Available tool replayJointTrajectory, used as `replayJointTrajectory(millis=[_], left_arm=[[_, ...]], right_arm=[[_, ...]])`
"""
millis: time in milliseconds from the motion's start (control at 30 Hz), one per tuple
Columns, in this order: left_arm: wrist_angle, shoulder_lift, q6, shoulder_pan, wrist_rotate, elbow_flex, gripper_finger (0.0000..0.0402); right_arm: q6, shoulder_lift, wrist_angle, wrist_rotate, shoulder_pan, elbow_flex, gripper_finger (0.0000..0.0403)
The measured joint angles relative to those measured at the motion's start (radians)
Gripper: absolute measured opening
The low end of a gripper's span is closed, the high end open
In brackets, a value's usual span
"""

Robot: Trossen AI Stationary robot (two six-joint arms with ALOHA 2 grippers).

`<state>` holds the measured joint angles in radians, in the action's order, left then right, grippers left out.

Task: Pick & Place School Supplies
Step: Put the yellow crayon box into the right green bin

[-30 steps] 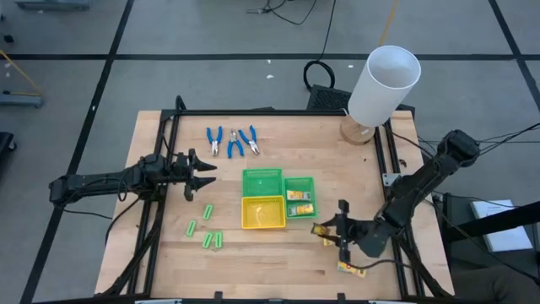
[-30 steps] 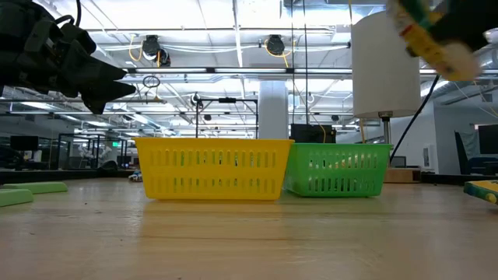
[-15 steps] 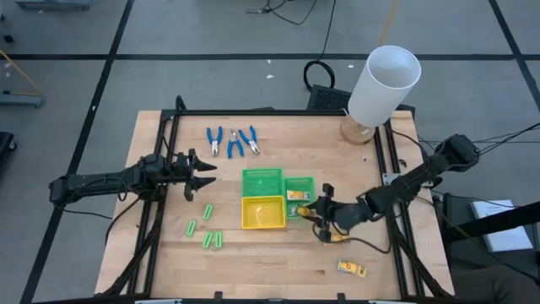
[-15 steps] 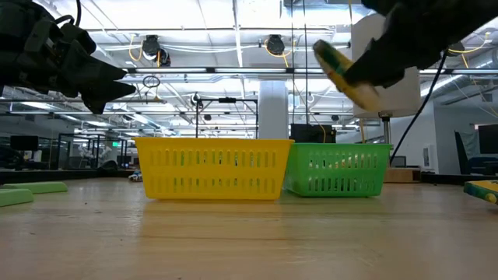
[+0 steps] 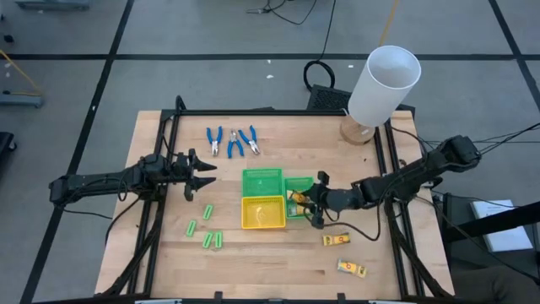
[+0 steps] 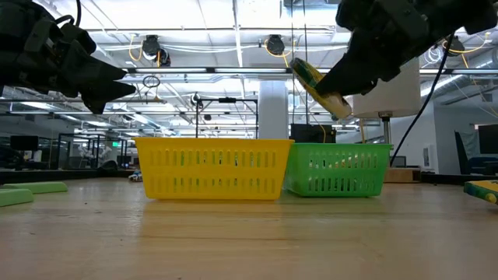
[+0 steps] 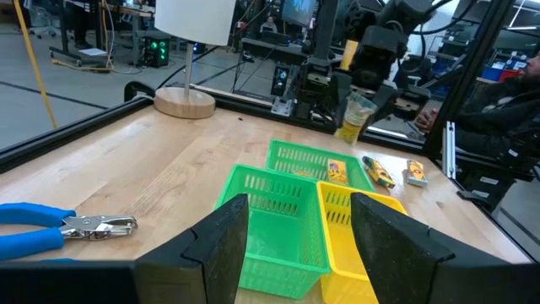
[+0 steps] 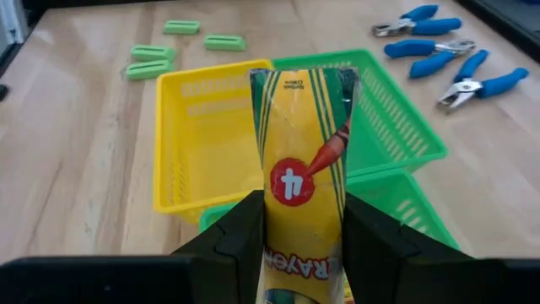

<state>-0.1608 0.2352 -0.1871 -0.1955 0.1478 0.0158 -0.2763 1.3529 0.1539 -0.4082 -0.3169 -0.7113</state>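
Yellow packet (image 8: 304, 211) pinched in my right gripper (image 8: 302, 253) above small green tray (image 5: 300, 198) (wrist view shows its label); left gripper (image 5: 201, 175) open, idle.

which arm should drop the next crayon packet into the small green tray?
Right. The right gripper is shut on a crayon packet, held above the small green tray. The left gripper hangs open, far across the table.

Right gripper (image 5: 314, 203) clamps a yellow crayon packet (image 8: 301, 211) upright; the trays (image 5: 335, 240) lie behind it, pliers (image 5: 232, 141) and green sticks (image 5: 207, 228) beyond.
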Motion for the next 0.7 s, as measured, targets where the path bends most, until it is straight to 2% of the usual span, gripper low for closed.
replayJointTrajectory(millis=[100,400,700], left_arm=[[0.0,0.0,0.0,0.0,0.0,0.0,0.0214],[0.0,0.0,0.0,0.0,0.0,0.0,0.0214],[0.0,0.0,0.0,0.0,0.0,0.0,0.0214]], right_arm=[[0.018,0.0,0.0,0.046,0.031,0.0,0.0123],[0.035,0.0,0.0,0.048,0.101,0.0,0.0123],[0.035,0.0,0.0,0.048,0.126,0.0,0.0123]])
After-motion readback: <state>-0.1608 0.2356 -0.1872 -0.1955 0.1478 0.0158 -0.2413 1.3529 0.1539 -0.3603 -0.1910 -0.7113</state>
